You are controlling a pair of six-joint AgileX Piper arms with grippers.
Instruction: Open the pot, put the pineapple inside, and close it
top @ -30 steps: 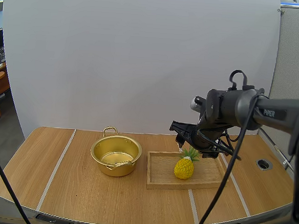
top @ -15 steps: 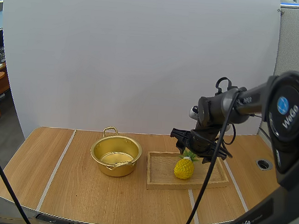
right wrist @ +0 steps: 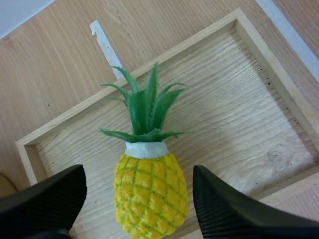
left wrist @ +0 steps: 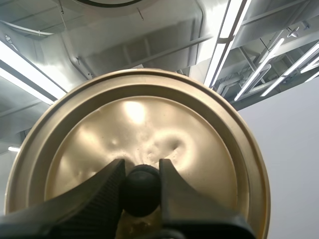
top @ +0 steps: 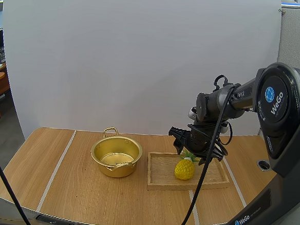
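- The pot (top: pixel 116 156) stands open on the table (top: pixel 77 190), just left of the tray (top: pixel 161 170).
- My left gripper (left wrist: pixel 141 172) is clamped on the black knob (left wrist: pixel 141 191) of the lid (left wrist: pixel 149 124), 1 finger on each side. It holds the lid up, clear of the pot.
- The pineapple (top: pixel 184 169) lies on its side in the tray, leaves toward the back, near the tray's middle.
- My right gripper (right wrist: pixel 138 177) hovers above the pineapple. Its 2 fingers stand wide apart, 1 on each side of the yellow body, and touch nothing.
- Handling, as I judge it: the pineapple looks like a moulded toy, so probably light and stiff. The skin looks bumpy but may still slip under the pads.
- The green leaves are thin and would likely bend, so I do not grip there.
- Recommended hold: the widest part of the yellow body, below the white collar, with pads on opposite flanks.
- Caution: the fruit lies on its side. If 1 finger touches first, it may roll, so I centre the gripper before closing.
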